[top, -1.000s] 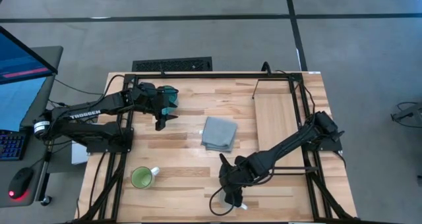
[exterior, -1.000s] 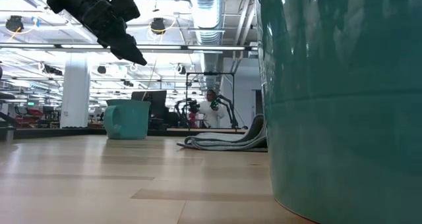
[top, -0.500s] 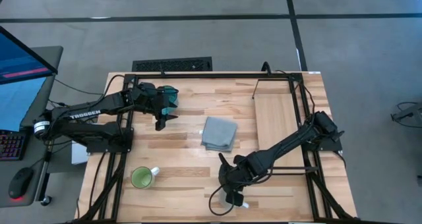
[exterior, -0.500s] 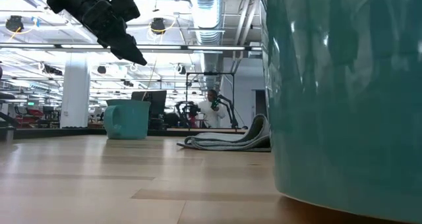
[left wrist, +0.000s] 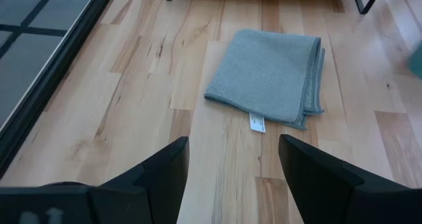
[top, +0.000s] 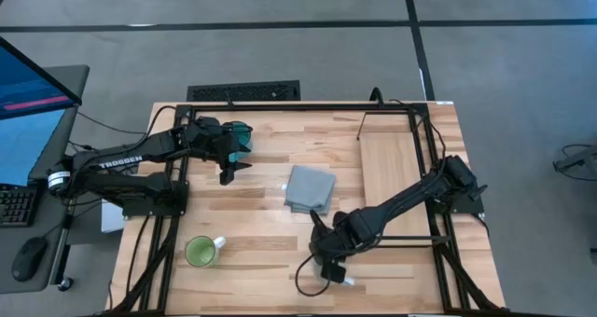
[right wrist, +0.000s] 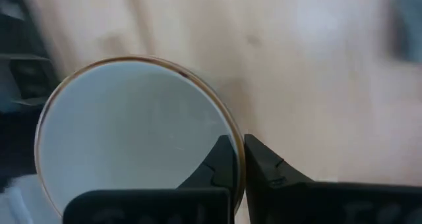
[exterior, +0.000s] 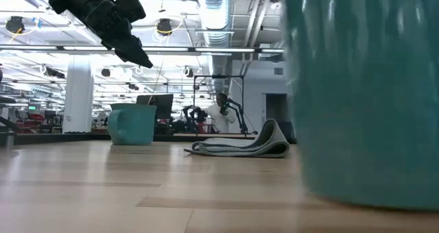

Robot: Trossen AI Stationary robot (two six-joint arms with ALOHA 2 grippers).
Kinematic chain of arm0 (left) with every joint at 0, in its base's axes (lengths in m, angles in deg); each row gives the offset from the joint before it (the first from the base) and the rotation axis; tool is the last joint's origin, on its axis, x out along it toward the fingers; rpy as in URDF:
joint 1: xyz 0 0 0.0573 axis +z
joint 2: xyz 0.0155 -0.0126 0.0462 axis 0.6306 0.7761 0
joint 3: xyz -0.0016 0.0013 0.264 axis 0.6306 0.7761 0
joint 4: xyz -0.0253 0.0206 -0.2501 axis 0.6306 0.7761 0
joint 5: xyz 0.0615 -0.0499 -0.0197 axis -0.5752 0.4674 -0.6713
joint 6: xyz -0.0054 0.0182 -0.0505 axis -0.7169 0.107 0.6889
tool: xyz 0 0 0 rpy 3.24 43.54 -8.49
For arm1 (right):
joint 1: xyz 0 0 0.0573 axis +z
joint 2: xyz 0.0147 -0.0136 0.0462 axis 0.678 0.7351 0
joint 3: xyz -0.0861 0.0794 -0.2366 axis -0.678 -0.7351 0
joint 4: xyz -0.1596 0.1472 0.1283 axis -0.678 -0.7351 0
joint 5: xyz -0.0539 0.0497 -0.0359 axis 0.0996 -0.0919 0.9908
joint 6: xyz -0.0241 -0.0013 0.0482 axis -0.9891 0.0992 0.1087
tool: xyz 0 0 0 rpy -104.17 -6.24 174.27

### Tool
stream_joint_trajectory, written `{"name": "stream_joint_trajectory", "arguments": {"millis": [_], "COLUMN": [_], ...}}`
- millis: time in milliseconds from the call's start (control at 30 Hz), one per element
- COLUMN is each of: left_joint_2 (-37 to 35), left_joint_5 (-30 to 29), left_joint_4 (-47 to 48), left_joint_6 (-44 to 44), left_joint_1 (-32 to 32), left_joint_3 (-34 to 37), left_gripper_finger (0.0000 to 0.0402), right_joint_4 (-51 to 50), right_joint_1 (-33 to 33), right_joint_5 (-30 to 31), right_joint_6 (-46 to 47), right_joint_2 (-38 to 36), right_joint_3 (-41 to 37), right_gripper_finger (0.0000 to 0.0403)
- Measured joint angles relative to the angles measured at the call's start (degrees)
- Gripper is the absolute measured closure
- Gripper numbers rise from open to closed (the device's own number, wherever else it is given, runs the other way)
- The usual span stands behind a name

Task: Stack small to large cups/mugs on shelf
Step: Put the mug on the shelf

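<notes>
your right hand [right wrist: 237, 159] pinches the teal mug's [right wrist: 135, 128] rim near the desk's [top: 261, 252] front edge; lift level toward the shelf [top: 392, 172].

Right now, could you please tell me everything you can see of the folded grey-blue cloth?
The folded grey-blue cloth lies flat on the slatted wooden tabletop, near the table's middle, between the left gripper and the shelf. It looks like soft woven fabric, folded into a rough rectangle with layered edges along one side and a small white tag sticking out. In the low view its edge curls up slightly. Nothing touches it but the table.
</notes>
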Motion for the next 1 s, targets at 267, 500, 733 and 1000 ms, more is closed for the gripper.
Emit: {"name": "stream_joint_trajectory", "arguments": {"millis": [267,500,733,1000], "left_joint_2": [0.0,0.0,0.0,0.2], "left_joint_5": [0.0,0.0,0.0,0.0], "left_joint_4": [0.0,0.3,0.3,0.4], "left_joint_6": [0.0,0.0,0.1,0.1], "left_joint_1": [0.0,0.0,0.0,-0.1], "left_joint_3": [0.0,0.0,0.0,0.0], "left_gripper_finger": [0.0175,0.0175,0.0175,0.0175], "right_joint_4": [-14.9,-26.8,-30.5,-30.8], "right_joint_1": [-3.1,-6.9,-9.3,-10.8], "right_joint_5": [6.9,12.4,15.6,21.7], "right_joint_6": [-8.1,-13.8,-18.8,-19.3], "right_joint_2": [0.1,0.1,-2.2,-11.8], "right_joint_3": [11.0,22.9,29.6,29.0], "right_gripper_finger": [0.0379,0.0379,0.0379,0.0379]}}
